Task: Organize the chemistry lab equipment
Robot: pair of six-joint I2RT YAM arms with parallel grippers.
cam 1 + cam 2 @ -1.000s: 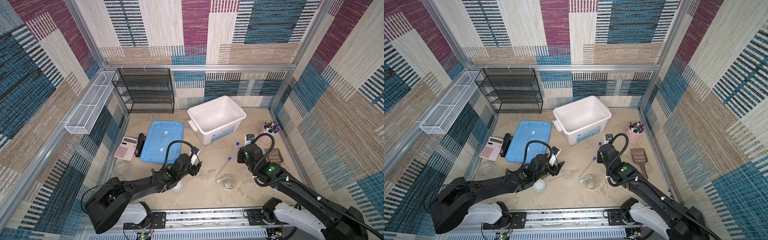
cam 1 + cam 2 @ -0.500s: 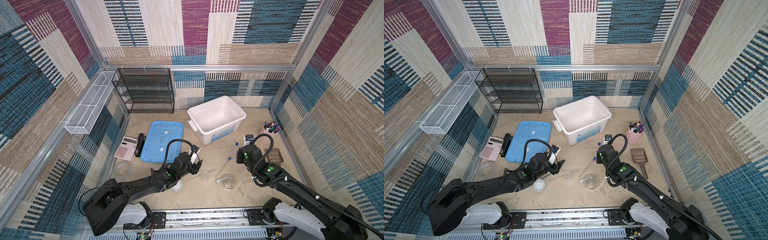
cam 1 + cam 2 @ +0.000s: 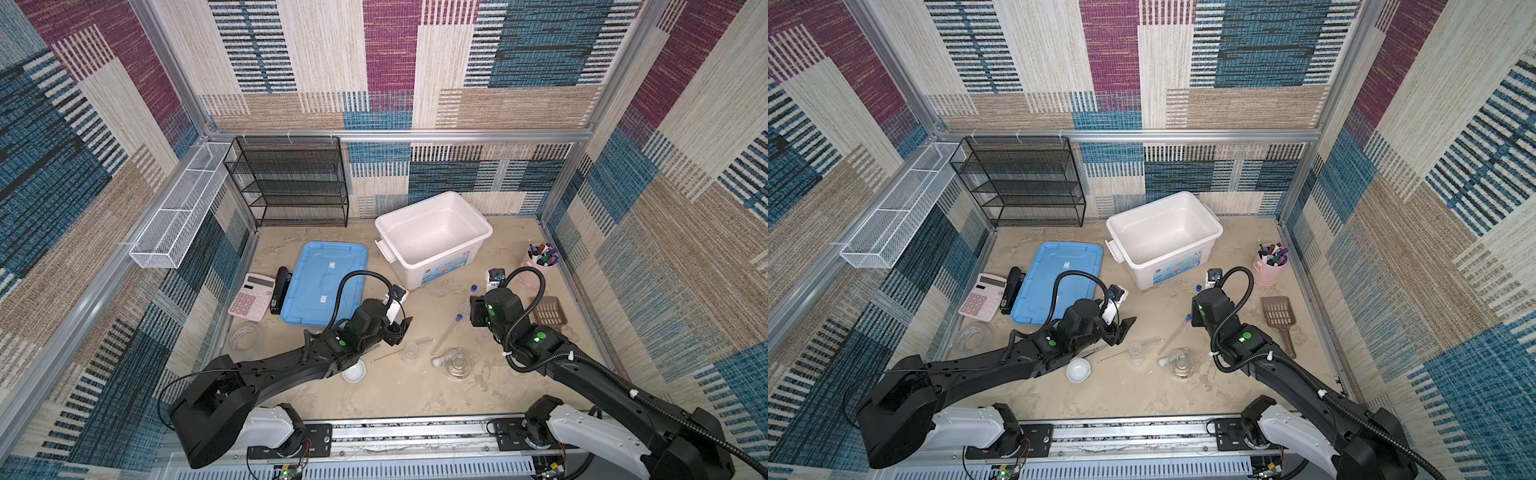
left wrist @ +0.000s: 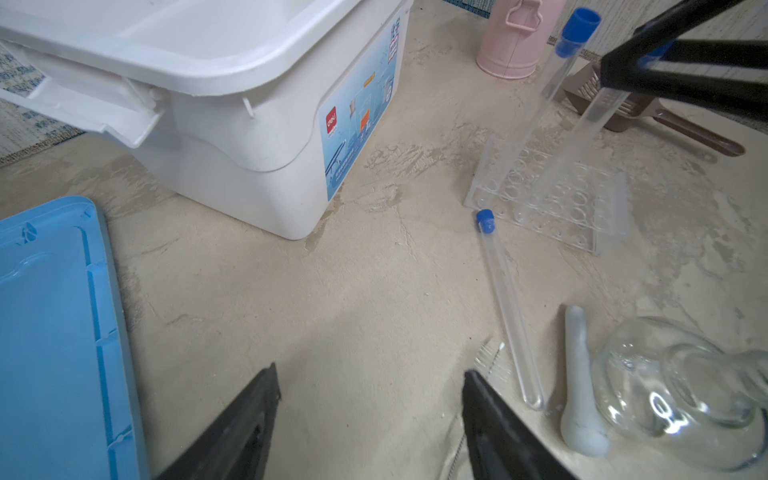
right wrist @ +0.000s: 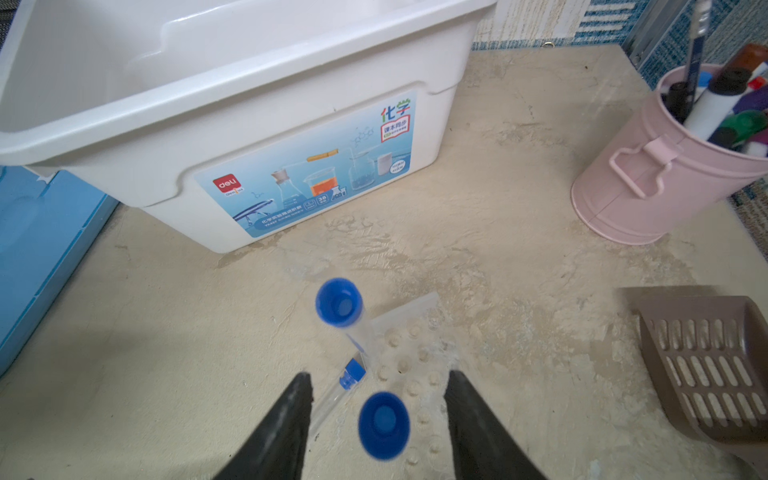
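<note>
Hovering over the clear rack (image 5: pixel 411 332), the right gripper (image 5: pixel 379 375) has its jaws apart on either side of an upright blue-capped tube (image 5: pixel 383 424), with gaps showing, so nothing is gripped. A second upright tube (image 5: pixel 338 302) stands in the rack just behind it, toward the white bin (image 5: pixel 291 124). The third tube (image 4: pixel 509 307) lies flat on the counter (image 3: pixel 395 399) just beside the rack, its closed end near the white pestle (image 4: pixel 579 386) and the flask (image 4: pixel 673 386). The left gripper (image 4: pixel 370 370) hangs low, jaws wide and empty, near the small beaker (image 3: pixel 410 353), wire brush (image 3: pixel 1152 343) and white dish (image 3: pixel 354 372). The blue lid (image 3: pixel 324 286) lies flat beside the bin, with the pink calculator (image 3: pixel 249 297) beyond it
</note>
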